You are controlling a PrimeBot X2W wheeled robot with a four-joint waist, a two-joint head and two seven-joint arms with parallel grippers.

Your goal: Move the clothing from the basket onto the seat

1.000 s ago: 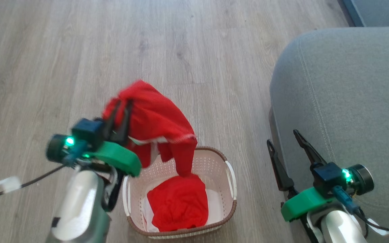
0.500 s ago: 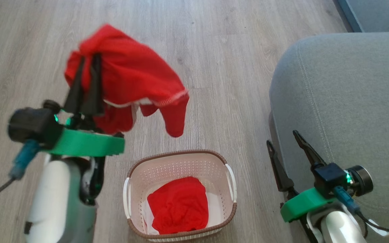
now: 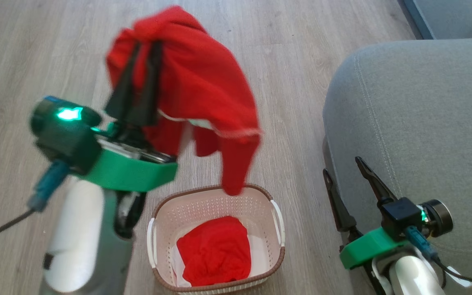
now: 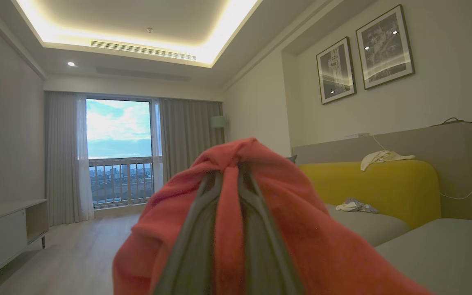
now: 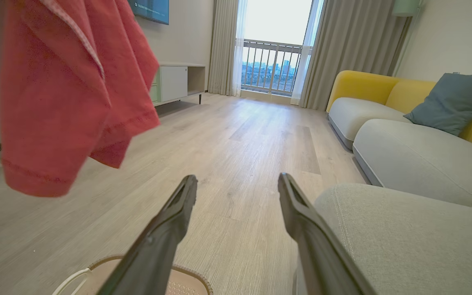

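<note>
Where clothing (image 3: 213,252) covers it, the label (image 3: 261,250) is illegible.

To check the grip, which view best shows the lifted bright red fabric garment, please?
The head view: the bright red fabric garment hangs whole from the left gripper. The left wrist view shows fabric bunched around the fingers; the right wrist view, its hem.

Pale wooden floor (image 3: 260,61) carries the basket (image 3: 195,209) near the seat (image 3: 416,123).
</note>
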